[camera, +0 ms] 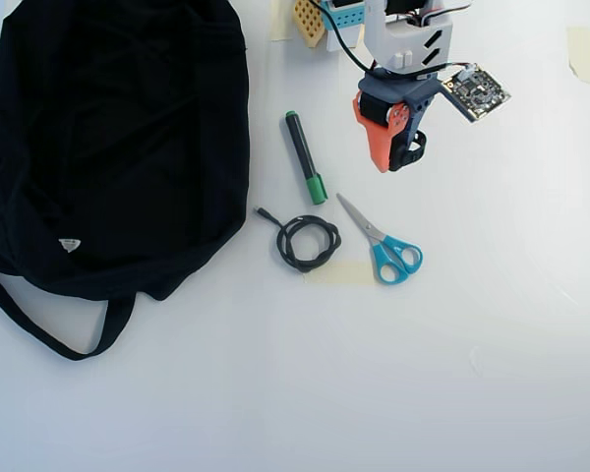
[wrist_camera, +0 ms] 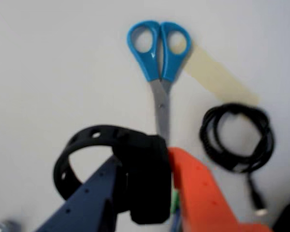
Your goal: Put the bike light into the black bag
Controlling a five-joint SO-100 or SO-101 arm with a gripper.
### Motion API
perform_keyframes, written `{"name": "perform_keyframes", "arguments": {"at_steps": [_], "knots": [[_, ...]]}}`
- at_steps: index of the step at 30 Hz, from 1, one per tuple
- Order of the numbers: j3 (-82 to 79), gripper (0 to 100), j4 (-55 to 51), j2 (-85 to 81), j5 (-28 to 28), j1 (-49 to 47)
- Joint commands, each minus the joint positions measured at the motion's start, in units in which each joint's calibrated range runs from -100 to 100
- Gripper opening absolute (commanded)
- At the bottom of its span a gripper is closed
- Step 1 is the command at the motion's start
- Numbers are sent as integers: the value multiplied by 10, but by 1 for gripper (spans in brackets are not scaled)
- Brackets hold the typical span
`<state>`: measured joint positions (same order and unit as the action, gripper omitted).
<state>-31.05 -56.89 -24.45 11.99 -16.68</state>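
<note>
Wrist view: jaws [wrist_camera: 150, 193] clamped on bike light [wrist_camera: 145, 179]; black bag [camera: 118, 138] well left overhead.

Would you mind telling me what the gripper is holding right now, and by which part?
The gripper holds the bike light by its black block body, pinched between the two fingers; the loop strap hangs free to one side.

overhead: black bag [camera: 108, 138] far left | marker [camera: 304, 157], cable [camera: 309, 242], scissors [camera: 383, 242] centre | hand [camera: 394, 155] above scissors

Blue-handled scissors [camera: 385, 244], black bag [camera: 108, 138]
</note>
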Motion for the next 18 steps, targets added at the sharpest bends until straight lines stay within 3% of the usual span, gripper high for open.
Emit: {"name": "perform_keyframes", "arguments": {"at_steps": [1, 4, 11, 18], "knots": [[32, 2, 32, -25, -84, 2], [50, 2, 50, -26, -143, 6], [93, 2, 77, -29, -203, 24], [83, 2, 92, -94, -185, 49]]}}
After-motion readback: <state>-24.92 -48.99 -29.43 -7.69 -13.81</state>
